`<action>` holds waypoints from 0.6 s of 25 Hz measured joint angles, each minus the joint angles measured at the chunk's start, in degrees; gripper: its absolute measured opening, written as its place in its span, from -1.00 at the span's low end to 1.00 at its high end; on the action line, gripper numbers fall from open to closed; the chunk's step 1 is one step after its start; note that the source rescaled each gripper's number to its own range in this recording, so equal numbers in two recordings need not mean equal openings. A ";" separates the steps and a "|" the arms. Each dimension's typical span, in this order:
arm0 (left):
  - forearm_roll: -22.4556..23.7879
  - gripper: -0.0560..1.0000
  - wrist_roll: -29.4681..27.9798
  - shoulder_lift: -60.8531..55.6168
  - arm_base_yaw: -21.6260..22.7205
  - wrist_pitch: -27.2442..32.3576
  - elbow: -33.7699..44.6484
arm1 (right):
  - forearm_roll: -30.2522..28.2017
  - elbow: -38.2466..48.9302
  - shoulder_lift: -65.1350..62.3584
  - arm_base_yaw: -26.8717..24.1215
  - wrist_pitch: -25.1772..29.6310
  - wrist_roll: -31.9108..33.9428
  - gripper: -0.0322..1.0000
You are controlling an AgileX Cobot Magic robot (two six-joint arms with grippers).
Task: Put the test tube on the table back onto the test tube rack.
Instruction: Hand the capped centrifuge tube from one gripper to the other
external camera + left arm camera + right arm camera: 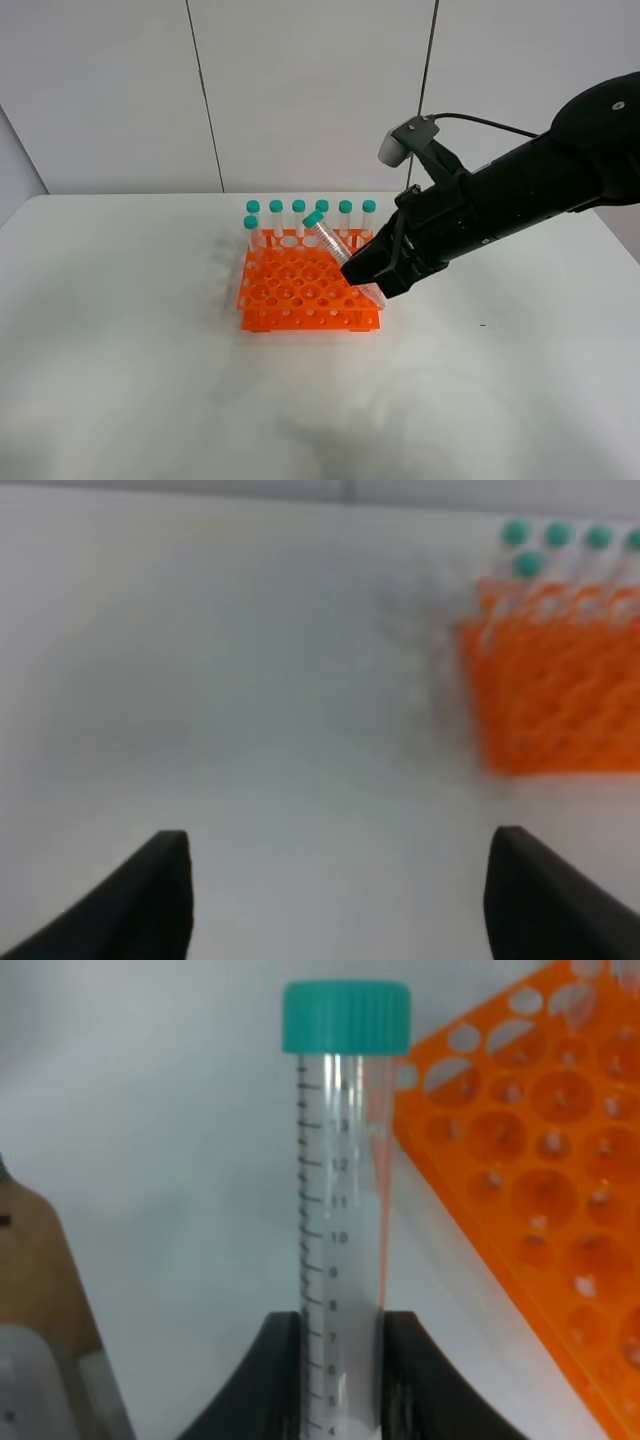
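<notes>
My right hand (366, 276) is clamped on the tube (327, 238) by its lower part. The fingers (282, 1370) press it from both sides, w/ the printed scale facing the wrist cam. The tube is up off the worktop (140, 350), tilted over the front-right part of the orange rack (295, 292). Its green cap (313, 217) leans toward the rack's back row. The tip sticks out below my hand.

Seven other tubes (299, 215) stand upright in the rack: six along the back row, one just in front of them at the back-left corner.

My left hand (338, 895) has its fingers wide apart w/ only bare worktop showing between them. It hangs apart from the rack, off its left side. That view is blurry, so no finer detail.
</notes>
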 joint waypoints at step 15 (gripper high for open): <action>-63.19 1.00 51.07 50.37 -3.49 -17.78 -6.10 | 4.16 0.00 0.00 0.00 0.00 -2.44 -0.89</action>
